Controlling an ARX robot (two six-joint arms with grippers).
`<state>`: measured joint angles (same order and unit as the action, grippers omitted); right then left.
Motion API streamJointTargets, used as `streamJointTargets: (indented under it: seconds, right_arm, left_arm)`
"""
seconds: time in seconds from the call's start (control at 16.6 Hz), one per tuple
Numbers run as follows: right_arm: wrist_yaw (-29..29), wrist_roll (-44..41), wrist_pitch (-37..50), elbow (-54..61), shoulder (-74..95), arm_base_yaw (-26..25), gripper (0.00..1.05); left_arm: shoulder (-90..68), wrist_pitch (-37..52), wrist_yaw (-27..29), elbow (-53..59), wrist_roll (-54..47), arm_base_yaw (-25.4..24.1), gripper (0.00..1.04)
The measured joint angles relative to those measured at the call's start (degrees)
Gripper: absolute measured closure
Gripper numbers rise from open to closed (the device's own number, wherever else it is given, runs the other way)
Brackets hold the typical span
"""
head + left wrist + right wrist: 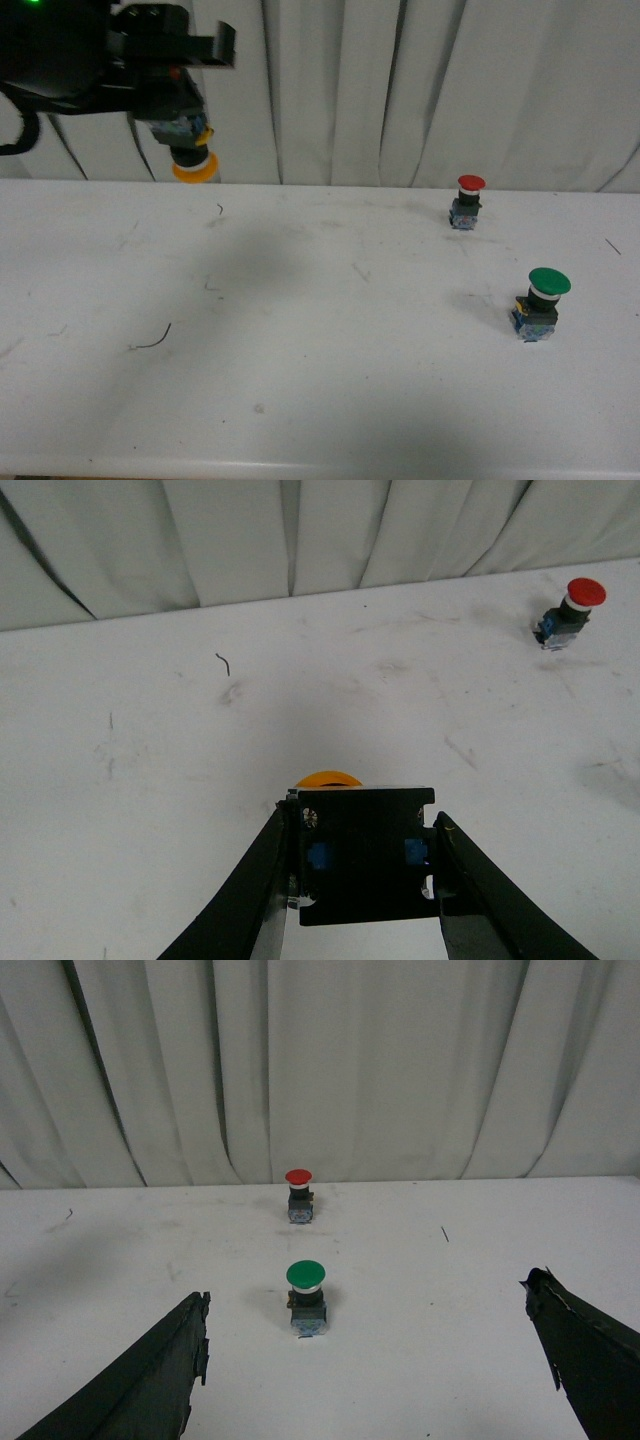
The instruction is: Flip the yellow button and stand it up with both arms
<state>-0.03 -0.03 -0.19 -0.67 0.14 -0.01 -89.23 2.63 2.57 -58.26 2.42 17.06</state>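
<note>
Handover requires the right claw, spread wide and empty, to approach the yellow button, which hangs cap-down well above the surface clamped in the left claw, and grip its cap squarely before release.

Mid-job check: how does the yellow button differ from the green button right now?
The yellow button hangs above the table, clamped in the left hand; the green button stands free on the table. The yellow button points its cap down; the green button's cap is up. Cap colour differs: yellow against green. Both have a mushroom cap on a dark collar and a bluish block base.
</note>
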Motion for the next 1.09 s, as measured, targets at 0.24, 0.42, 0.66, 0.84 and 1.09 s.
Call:
streamJointTargets:
  seconds: [0.24, 0.42, 0.66, 0.84, 1.09]
  right_arm:
    - [0.0, 0.0, 0.0, 0.0, 0.0, 0.0, 0.06]
    - [0.0, 0.0, 0.0, 0.0, 0.0, 0.0, 0.06]
    - [0.0, 0.0, 0.0, 0.0, 0.0, 0.0, 0.06]
    - [0.0, 0.0, 0.0, 0.0, 0.0, 0.0, 0.06]
    - [0.0, 0.0, 0.0, 0.0, 0.0, 0.0, 0.06]
  left_arm:
    - [11.7, 2.5, -5.7, 10.1, 5.2, -1.8, 0.7]
    - [14.0, 9.4, -15.6, 15.5, 13.1, -4.7, 0.7]
    - [13.0, 25.5, -29.0, 23.2, 29.2, -8.2, 0.7]
    - [11.8, 36.8, -35.4, 27.6, 38.7, -9.4, 0.7]
    - [11.3, 53.3, -39.3, 30.6, 50.5, -12.0, 0.7]
